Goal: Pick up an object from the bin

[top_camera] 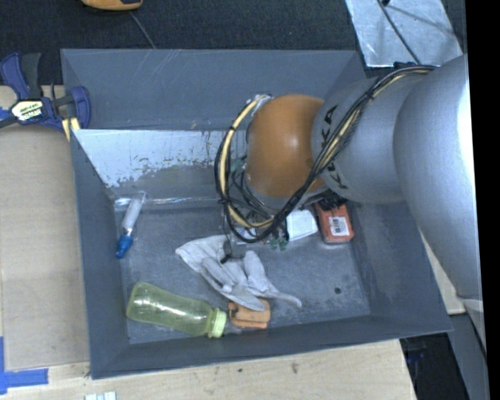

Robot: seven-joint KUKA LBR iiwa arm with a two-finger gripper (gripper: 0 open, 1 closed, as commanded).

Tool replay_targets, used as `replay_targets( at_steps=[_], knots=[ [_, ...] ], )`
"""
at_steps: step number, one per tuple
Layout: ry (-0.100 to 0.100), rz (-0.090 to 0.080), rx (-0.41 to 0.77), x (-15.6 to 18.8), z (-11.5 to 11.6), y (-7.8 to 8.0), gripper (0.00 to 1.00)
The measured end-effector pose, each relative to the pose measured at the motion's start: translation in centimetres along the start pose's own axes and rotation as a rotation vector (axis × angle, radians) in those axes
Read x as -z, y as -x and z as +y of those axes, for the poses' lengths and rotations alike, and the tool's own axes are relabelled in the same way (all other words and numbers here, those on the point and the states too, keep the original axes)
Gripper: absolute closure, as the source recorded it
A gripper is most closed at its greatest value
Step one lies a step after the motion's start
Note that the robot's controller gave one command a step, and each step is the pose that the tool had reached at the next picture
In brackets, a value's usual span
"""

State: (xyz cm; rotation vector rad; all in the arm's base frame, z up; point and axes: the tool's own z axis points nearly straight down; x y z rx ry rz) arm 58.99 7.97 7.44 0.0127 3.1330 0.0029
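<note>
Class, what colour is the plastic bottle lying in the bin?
Pale yellow-green bottle, best in the camera view.

Black surface behind grey bin; pale wood-toned surface at left and front

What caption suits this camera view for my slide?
The arm's gripper over a crumpled white glove at the middle of the grey bin, a yellow-green bottle lying nearby.

One camera hangs above the bin, tilted slightly, fairly close; the arm enters from frame right.
</note>
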Motion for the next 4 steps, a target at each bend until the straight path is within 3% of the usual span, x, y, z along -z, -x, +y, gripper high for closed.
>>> replay_targets(
  at_steps=[1,2,3,4],
  knots=[
    [-0.001,0.002,0.0,-0.1,0.0,-0.1,0.0],
    [0.0,0.001,-0.001,0.0,-0.1,0.0,1.0],
    [0.0,0.001,-0.001,0.0,-0.1,0.0,1.0],
    [0.0,-0.004,-0.008,18.4,-0.7,0.1,1.0]
  ],
)
